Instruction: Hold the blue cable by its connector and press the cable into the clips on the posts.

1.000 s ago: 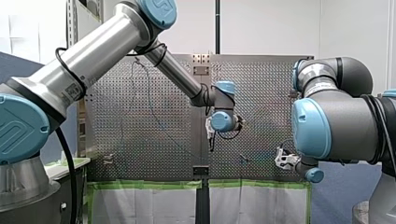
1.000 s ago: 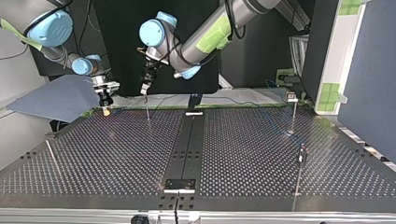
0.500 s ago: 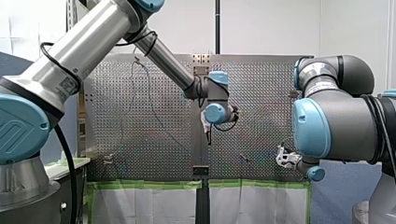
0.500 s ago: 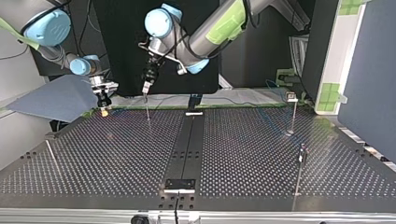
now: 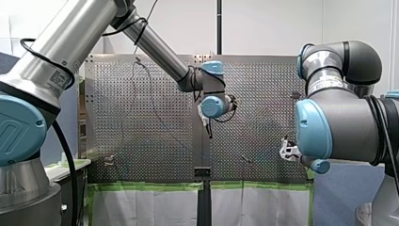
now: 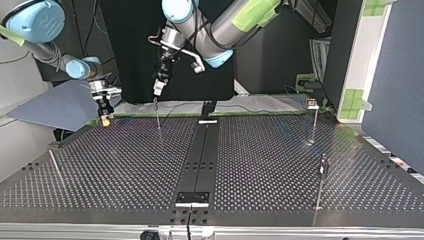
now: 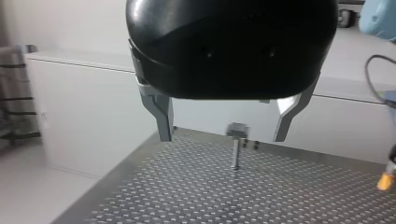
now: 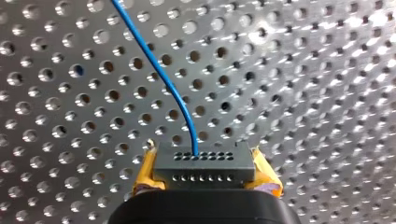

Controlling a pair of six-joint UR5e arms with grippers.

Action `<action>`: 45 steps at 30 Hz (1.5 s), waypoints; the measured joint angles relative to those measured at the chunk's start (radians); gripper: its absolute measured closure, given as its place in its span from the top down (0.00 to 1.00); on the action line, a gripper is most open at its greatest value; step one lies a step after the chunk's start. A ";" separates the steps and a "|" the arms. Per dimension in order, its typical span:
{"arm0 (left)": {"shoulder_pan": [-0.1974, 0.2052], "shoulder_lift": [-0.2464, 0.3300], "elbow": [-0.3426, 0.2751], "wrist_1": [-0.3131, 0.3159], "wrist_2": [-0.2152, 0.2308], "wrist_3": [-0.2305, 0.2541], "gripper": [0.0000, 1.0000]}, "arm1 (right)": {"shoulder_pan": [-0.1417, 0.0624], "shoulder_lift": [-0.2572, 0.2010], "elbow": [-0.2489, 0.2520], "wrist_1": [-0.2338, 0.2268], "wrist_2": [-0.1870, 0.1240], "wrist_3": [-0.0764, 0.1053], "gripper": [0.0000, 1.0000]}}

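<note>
In the right wrist view my right gripper [image 8: 205, 179] is shut on the grey connector [image 8: 204, 162], its yellow pads on either side. The blue cable [image 8: 156, 65] runs from the connector out over the perforated plate. In the top view my right gripper [image 6: 105, 118] hangs at the table's far left edge. My left gripper [image 6: 158, 90] hovers just above a thin post [image 6: 157, 114], apart from it. In the left wrist view its metal fingers [image 7: 163, 116] stand open with nothing between them, and a post topped by a clip [image 7: 236, 148] stands ahead. The cable [image 5: 153, 101] shows faintly in the front view.
Two more posts [image 6: 313, 122] [image 6: 322, 172] stand at the top view's right. A thin rod [image 6: 55, 167] stands at its left. A dark strip [image 6: 200, 155] runs down the middle of the perforated table. A blue-grey sheet [image 6: 55, 105] lies beyond the far left edge.
My left arm has lifted, raising its open gripper off the post and shifting it toward the front view's left. My right gripper has edged up and toward the top view's left, still holding the connector.
</note>
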 joint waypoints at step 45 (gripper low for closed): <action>-0.020 0.120 -0.342 0.225 -0.029 -0.140 1.00 | 0.038 -0.235 0.082 0.025 0.029 -0.014 0.00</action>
